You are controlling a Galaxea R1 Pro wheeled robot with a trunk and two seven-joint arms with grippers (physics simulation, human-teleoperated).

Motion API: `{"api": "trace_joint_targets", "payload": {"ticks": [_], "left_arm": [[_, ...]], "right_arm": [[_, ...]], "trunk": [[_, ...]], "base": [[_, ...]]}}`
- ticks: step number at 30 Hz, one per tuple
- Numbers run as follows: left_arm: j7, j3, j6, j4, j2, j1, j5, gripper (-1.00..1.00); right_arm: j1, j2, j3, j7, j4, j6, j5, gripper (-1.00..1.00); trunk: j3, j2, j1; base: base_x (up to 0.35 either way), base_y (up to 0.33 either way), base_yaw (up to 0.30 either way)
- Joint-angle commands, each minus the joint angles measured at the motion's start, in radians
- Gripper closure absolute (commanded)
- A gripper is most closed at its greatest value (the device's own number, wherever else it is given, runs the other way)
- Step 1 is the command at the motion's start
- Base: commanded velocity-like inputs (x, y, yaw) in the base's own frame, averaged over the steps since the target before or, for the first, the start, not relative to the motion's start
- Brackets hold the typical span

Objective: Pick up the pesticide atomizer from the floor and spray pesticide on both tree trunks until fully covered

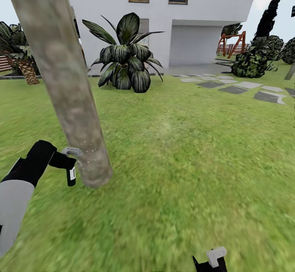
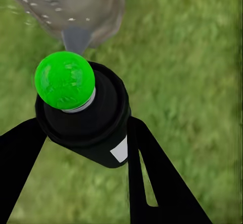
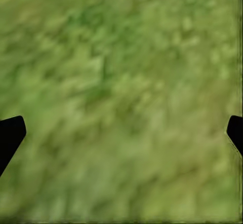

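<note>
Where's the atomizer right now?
In the head view's lower left, the atomizer sits in the left hand, nozzle against the trunk base.

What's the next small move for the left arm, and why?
Probably hold the left gripper about where it is by the tree trunk while spraying. It is shut on the pesticide atomizer, whose grey nozzle points at the trunk's base from close by. White flecks show only low on the trunk near the nozzle; the bark higher up looks bare, so the spray seems to be landing near the base.

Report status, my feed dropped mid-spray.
Left claw shut on atomizer, nozzle at the tree trunk base. Right claw open over grass. Nothing in the way.
</note>
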Motion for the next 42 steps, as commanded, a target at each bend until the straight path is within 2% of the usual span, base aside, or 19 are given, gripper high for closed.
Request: {"api": "trace_joint_targets", "payload": {"ticks": [1,9,18,27,33,42], "left_arm": [[-0.009,0.0,0.004,-0.001,0.0,-0.001,-0.009,1.0],[-0.009,0.0,0.004,0.0,-0.001,-0.001,-0.007,1.0],[-0.009,0.0,0.004,0.012,-0.001,0.0,-0.009,1.0],[-0.009,0.0,0.004,0.013,-0.001,0.001,-0.009,1.0],[-0.009,0.0,0.004,0.011,-0.001,0.001,-0.009,1.0],[-0.009,-0.002,0.004,0.01,-0.003,0.001,-0.009,1.0]], "right_arm": [[0.0,0.0,-0.009,0.008,0.0,-0.003,0.002,-1.0],[0.0,0.001,-0.009,0.008,0.0,-0.003,0.002,-1.0],[0.0,0.003,-0.009,0.008,0.0,-0.003,0.002,-1.0],[0.0,0.003,-0.009,0.008,0.0,-0.003,0.002,-1.0],[0.0,0.003,-0.009,0.008,0.0,-0.003,0.002,-1.0],[0.0,0.003,-0.009,0.008,0.0,-0.003,0.002,-1.0]], "trunk": [[-0.001,0.0,0.0],[-0.001,0.0,0.0],[-0.001,0.0,0.0],[-0.001,0.0,0.0],[-0.001,0.0,0.0],[-0.001,0.0,0.0]], "base": [[-0.083,-0.28,0.0],[-0.026,-0.28,0.06],[0.009,-0.281,0.268],[0.168,-0.245,0.274],[0.206,-0.212,0.041],[0.017,-0.273,0.0]]}}
